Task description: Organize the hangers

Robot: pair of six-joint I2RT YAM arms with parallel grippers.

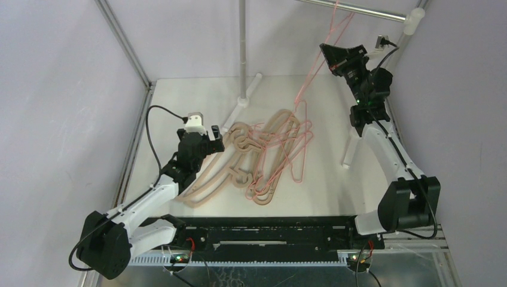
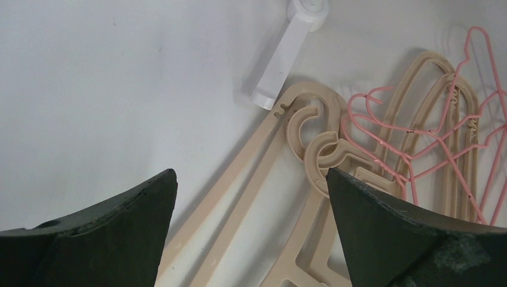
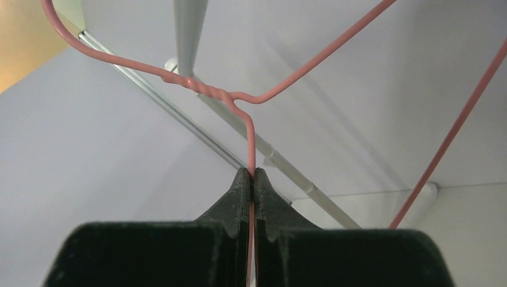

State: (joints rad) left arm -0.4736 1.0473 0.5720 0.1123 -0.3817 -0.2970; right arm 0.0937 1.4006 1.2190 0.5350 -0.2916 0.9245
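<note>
Pink wire hanger [image 3: 206, 89], pinched tight in the right claw [image 3: 252, 177], seemingly needs its hook settled over the rail [image 1: 370, 12] next; left claw [image 2: 251, 182] gapes empty.

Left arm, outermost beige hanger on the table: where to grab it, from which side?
Take the outermost beige hanger by its straight sloping arm, from above, on the side away from the others. It lies flat with that arm free; its hook end is crowded by another beige hook and the pink wire hangers.
</note>
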